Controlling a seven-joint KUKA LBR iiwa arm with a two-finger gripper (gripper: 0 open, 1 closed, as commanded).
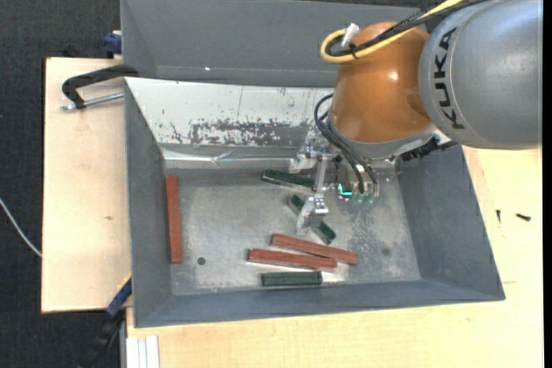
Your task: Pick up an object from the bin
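Nearest, low in the frame on the bin [145, 202] floor, lies a long dark green stick [291, 278], with a pair of reddish-brown sticks [291, 258] just above it. Beyond, at mid-frame, my gripper [314, 211] hangs over a short dark green piece [326, 230]. I cannot tell whether my jaws are clenched or released. Farther up lies another green bar [283, 179].

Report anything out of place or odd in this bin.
Nothing looks spilled, but the bin's far inner wall is scraped. One red-brown stick lies alone by the left wall, apart from the other sticks scattered near the tool.
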